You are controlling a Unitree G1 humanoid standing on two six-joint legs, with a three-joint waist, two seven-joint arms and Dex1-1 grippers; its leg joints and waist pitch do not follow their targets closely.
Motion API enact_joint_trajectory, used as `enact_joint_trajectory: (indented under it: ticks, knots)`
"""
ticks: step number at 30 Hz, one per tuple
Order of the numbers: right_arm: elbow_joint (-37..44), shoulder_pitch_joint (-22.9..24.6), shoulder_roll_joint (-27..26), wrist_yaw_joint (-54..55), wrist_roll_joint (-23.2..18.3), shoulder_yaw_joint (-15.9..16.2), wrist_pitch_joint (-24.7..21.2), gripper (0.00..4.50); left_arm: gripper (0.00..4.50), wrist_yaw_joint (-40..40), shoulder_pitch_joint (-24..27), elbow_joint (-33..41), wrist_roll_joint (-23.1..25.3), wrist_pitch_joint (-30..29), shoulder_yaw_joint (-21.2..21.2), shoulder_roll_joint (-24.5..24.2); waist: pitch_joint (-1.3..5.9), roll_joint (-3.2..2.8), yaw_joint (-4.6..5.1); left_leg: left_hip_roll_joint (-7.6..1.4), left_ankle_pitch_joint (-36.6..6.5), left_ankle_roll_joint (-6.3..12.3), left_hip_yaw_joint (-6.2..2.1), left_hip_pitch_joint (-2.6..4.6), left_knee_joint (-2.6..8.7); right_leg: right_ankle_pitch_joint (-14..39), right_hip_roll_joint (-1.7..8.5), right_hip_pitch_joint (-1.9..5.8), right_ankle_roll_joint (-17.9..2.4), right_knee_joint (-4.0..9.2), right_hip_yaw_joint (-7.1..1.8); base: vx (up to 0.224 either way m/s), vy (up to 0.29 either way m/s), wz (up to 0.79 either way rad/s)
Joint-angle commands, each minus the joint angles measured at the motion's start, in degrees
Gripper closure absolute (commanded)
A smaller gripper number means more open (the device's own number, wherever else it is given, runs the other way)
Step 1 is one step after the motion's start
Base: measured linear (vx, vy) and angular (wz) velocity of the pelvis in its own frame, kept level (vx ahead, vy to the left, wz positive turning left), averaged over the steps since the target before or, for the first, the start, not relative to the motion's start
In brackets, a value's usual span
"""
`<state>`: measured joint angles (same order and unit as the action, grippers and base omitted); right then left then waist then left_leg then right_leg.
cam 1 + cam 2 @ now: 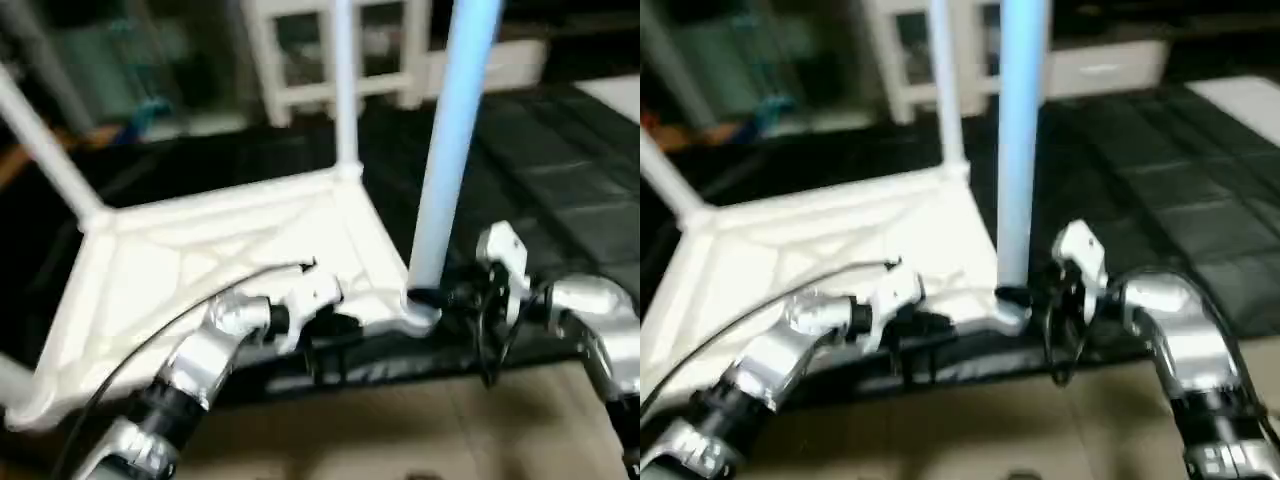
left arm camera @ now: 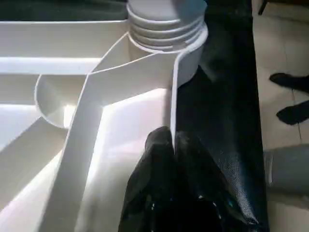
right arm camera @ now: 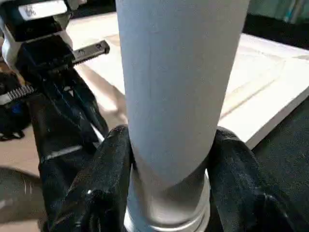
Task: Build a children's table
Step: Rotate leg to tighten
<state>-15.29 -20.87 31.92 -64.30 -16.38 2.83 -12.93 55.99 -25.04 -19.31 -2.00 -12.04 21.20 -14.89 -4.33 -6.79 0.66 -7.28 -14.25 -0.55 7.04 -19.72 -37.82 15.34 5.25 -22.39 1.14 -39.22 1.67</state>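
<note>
The children's table lies upside down on a black mat, its white ribbed tabletop (image 1: 200, 250) facing up. A long white leg (image 1: 455, 130) stands upright in the near right corner socket. My right gripper (image 1: 425, 297) is shut on the base of this leg, and in the right wrist view its fingers (image 3: 108, 169) press both sides of the tube (image 3: 178, 87). My left gripper (image 1: 335, 325) is shut on the tabletop's thin near rim (image 2: 172, 96), just beside that corner's threaded leg end (image 2: 166, 24). A second leg (image 1: 345, 80) stands at the far corner and a third leg (image 1: 45, 140) at the left one.
A black mat (image 1: 560, 200) spreads under and to the right of the tabletop. Beige floor (image 1: 400, 430) lies in front of it. A white glass-door cabinet (image 1: 300, 50) stands behind the table.
</note>
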Motion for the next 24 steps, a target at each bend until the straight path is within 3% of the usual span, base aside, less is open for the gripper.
enact_joint_trajectory:
  ticks: [1, 2, 3, 4, 5, 6, 11, 13, 14, 15, 17, 18, 19, 20, 21, 23, 24]
  knots:
    - [-0.3, -1.3, -0.3, 2.3, 0.5, -0.6, 0.8, 2.62, 4.5, 0.1, 0.2, 0.0, 0.9, -0.5, 1.2, -0.2, 4.52, 1.79, -1.09, -2.83, 2.3, 3.41, -1.2, -0.96, 4.61, 26.9, 3.12, 2.23, -6.8, 9.05, -3.79, 0.08, -0.05, -0.09]
    - [-0.8, -1.5, -0.5, 3.4, 1.4, -0.5, 1.5, 2.62, 4.5, -1.6, -0.3, -0.8, 1.5, -0.5, 0.9, 0.3, 4.59, 1.82, 0.21, -3.6, 0.2, 5.41, -0.8, -0.45, 5.06, 9.8, 1.07, 1.42, -11.8, 7.63, -2.33, 0.008, -0.051, 0.18]
    - [-1.0, -1.6, -0.6, 3.8, 1.7, -0.5, 1.8, 2.62, 4.5, -2.2, -0.5, -1.1, 1.7, -0.5, 0.8, 0.5, 4.06, 1.61, 0.72, -4.04, -6.1, 6.61, -0.32, -0.78, 5.63, 10.1, 1.48, 1.56, -15.0, 8.3, -2.12, -0.042, -0.035, 0.2]
    - [-1.3, -1.9, -0.9, 5.0, 2.3, -0.6, 2.1, 2.62, 4.5, -2.4, -0.7, -1.3, 1.6, -0.3, 0.5, 0.7, 4.02, 1.43, 0.86, -3.75, -9.0, 6.26, -0.05, -0.95, 5.53, 13.1, 1.65, 1.74, -15.5, 8.56, -2.1, -0.042, -0.035, 0.2]
    - [-1.3, -1.9, -0.9, 5.0, 2.3, -0.6, 2.1, 2.62, 4.5, -2.4, -0.7, -1.3, 1.6, -0.3, 0.5, 0.7, 3.87, 1.21, 0.97, -3.7, -12.8, 5.01, 0.24, -0.91, 5.87, 19.7, 1.79, 1.75, -14.7, 9.15, -1.75, 0.0, 0.0, 0.0]
    - [-1.5, -2.1, -1.2, 6.1, 2.9, -0.7, 2.5, 2.62, 4.5, -3.0, -1.2, -1.9, 1.6, 0.0, 0.2, 1.0, 3.99, 1.12, 1.01, -4.01, -13.6, 4.19, 0.31, -0.88, 6.1, 21.2, 2.06, 1.74, -13.7, 9.53, -1.64, 0.0, 0.0, 0.0]
    - [-2.5, -2.5, -1.7, 7.9, 4.1, -0.4, 3.2, 2.62, 4.5, -3.2, -2.0, -2.5, 1.3, 0.1, -0.6, 1.1, 4.12, 1.02, 1.55, -4.55, -12.2, 4.4, 0.37, -1.88, 6.77, 16.9, 2.39, 2.19, -13.2, 9.62, -0.97, 0.0, 0.0, 0.0]
    - [-2.7, -2.6, -1.8, 8.1, 4.2, -0.4, 3.3, 2.62, 4.5, -2.9, -2.0, -2.4, 1.0, 0.0, -0.6, 1.1, 4.21, 1.0, 1.84, -4.57, -12.6, 4.45, 0.37, -1.82, 6.84, 16.9, 2.54, 2.4, -13.3, 9.66, -0.89, 0.0, 0.0, 0.0]
    - [-2.8, -2.7, -1.8, 8.2, 4.3, -0.4, 3.3, 2.62, 4.5, -2.6, -2.0, -2.2, 0.8, -0.1, -0.5, 1.0, 4.11, 0.89, 2.16, -4.61, -15.7, 3.96, 0.31, -1.54, 7.12, 19.6, 2.55, 2.67, -12.9, 9.65, -0.73, 0.0, 0.0, 0.0]
    - [-2.8, -2.7, -1.8, 8.3, 4.3, -0.4, 3.3, 2.62, 4.5, -2.5, -2.0, -2.1, 0.8, -0.1, -0.4, 0.9, 4.11, 0.89, 2.16, -4.61, -15.7, 3.96, 0.31, -1.54, 7.12, 19.6, 2.55, 2.67, -12.9, 9.65, -0.73, 0.0, 0.0, 0.0]
    - [-2.9, -2.7, -1.9, 8.5, 4.4, -0.3, 3.4, 2.62, 4.5, -2.2, -2.0, -2.1, 0.7, -0.1, -0.3, 0.9, 3.64, 0.64, 3.18, -4.25, -26.8, 2.58, 0.44, 0.57, 7.6, 29.2, 1.69, 2.28, -12.0, 10.42, 0.13, 0.0, 0.0, 0.0]
    - [-2.9, -2.7, -1.9, 8.7, 4.5, -0.4, 3.4, 2.62, 4.5, -2.1, -2.1, -2.2, 0.7, 0.0, -0.2, 0.9, 3.44, 0.68, 3.47, -4.03, -29.2, 2.44, 0.54, 1.12, 7.55, 31.5, 1.39, 2.15, -11.9, 10.61, 0.45, 0.0, 0.0, 0.0]
    - [-2.9, -2.7, -2.0, 8.7, 4.5, -0.4, 3.4, 2.62, 4.5, -1.9, -2.1, -2.2, 0.7, 0.0, -0.1, 0.8, 2.95, 0.69, 4.09, -3.56, -34.0, 1.9, 0.65, 2.58, 7.36, 36.9, 0.94, 1.77, -11.1, 11.15, 1.27, 0.0, 0.0, 0.0]
    - [-3.0, -2.7, -2.0, 8.8, 4.5, -0.4, 3.4, 2.62, 4.5, -1.8, -2.1, -2.2, 0.6, 0.0, 0.0, 0.8, 2.79, 0.69, 4.65, -3.32, -35.6, 1.76, 0.52, 3.28, 7.29, 38.3, 0.86, 1.89, -10.4, 11.53, 1.63, 0.0, 0.0, 0.0]
    - [-3.0, -2.8, -2.0, 8.9, 4.6, -0.4, 3.4, 2.62, 4.5, -1.7, -2.1, -2.2, 0.6, 0.0, 0.0, 0.8, 2.71, 0.69, 4.75, -3.38, -36.1, 1.76, 0.45, 3.48, 7.43, 38.3, 0.94, 2.08, -10.2, 11.66, 1.75, 0.0, 0.0, 0.0]
    - [-3.1, -2.7, -1.9, 8.9, 4.6, -0.4, 3.5, 2.62, 4.5, -1.4, -2.1, -2.1, 0.5, -0.2, 0.1, 0.7, 3.23, 0.85, 5.05, -3.13, -32.5, 2.86, 0.83, 2.81, 7.73, 35.5, 1.6, 3.86, -11.0, 11.77, 1.53, 0.026, 0.007, -0.01]
    - [-3.1, -2.7, -1.8, 8.9, 4.6, -0.4, 3.6, 2.62, 4.5, -1.3, -2.1, -2.1, 0.5, -0.2, 0.2, 0.7, 3.29, 0.78, 4.96, -3.1, -31.5, 3.22, 0.95, 2.68, 7.79, 35.2, 1.74, 4.16, -11.4, 11.76, 1.39, 0.062, 0.007, 0.04]
